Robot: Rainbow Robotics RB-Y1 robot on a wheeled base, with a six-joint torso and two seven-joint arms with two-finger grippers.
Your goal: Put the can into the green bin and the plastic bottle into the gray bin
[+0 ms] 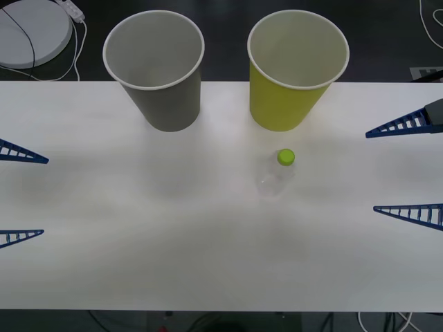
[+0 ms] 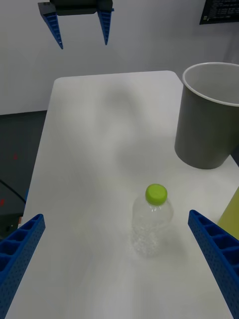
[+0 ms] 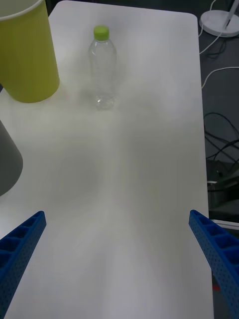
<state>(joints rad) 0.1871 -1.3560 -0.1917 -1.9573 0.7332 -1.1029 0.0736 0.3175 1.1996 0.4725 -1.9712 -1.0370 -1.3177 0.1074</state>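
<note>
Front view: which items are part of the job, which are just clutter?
Job:
plastic bottle, upright in front of the green bin
green bin
gray bin
left gripper and right gripper, both open at the table's sides

Just lying about:
white round base and white cables on the floor behind the table

**Clearance and obstructions**

The plastic bottle [image 1: 278, 174] stands upright on the white table [image 1: 138, 228], bare tabletop on its left, right and near sides; the green bin [image 1: 291, 76] stands close behind it; the gray bin [image 1: 158, 69] stands beside that, a gap between them.
</note>
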